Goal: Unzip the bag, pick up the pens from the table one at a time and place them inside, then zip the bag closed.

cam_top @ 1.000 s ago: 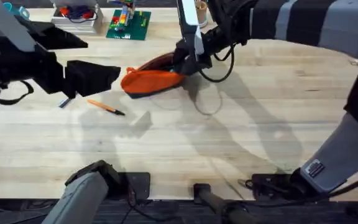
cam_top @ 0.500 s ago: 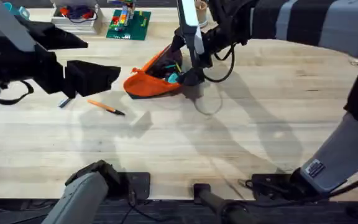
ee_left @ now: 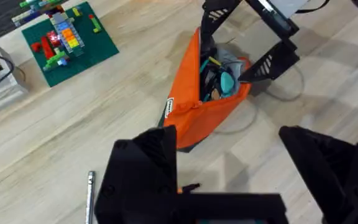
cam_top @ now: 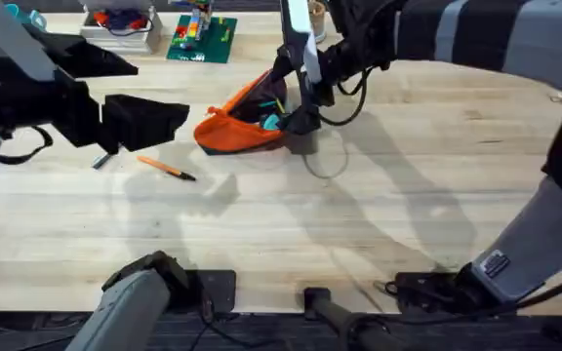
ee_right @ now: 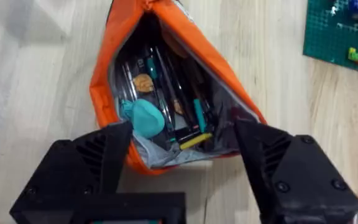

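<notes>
One orange bag [ee_right: 166,74], mouth gaping, grey lining, rounded teal item [ee_right: 143,117] inside

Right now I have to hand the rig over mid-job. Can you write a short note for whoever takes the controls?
Right gripper: open, fingers spread at the mouth of the small orange fabric pouch.
Left gripper: open, holding nothing, hanging over the light wooden table beside the pouch.
Pouch: unzipped, gaping, with several pens and a teal item inside.
Done: the unzipping.
Left: the thin orange pen with a dark tip lies on the table near the left gripper; a small grey stick lies beside it, possibly another pen. Load them, then zip the pouch shut.
</notes>
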Motion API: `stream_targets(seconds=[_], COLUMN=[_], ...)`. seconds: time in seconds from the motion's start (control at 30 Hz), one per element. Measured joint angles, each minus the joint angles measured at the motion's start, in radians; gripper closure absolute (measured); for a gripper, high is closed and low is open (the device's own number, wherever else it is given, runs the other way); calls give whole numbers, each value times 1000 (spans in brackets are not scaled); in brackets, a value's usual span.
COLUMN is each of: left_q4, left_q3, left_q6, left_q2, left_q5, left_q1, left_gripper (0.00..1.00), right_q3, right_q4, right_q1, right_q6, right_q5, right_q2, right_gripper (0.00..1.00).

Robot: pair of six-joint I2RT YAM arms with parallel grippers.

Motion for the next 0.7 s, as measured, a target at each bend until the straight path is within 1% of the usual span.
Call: stream_targets(seconds=[0.13,0.3,0.5,0.7], left_q4=[0,0,0,0], left_q3=[0,0,0,0], left_q6=[0,0,0,0], left_q2=[0,0,0,0], left_q5=[0,0,0,0], left_q1=[0,0,0,0], left_gripper=[6,6,6,6], right_q3=[0,0,0,0], right_q4=[-14,-48,-144,-250], right_q1=[-2,-8,-34,-72], right_q6=[46,102,150,172], right_q5=[-9,-34,-46,-49], right_q2=[-31,-117,-230,-309], right_gripper=[7,6,6,6])
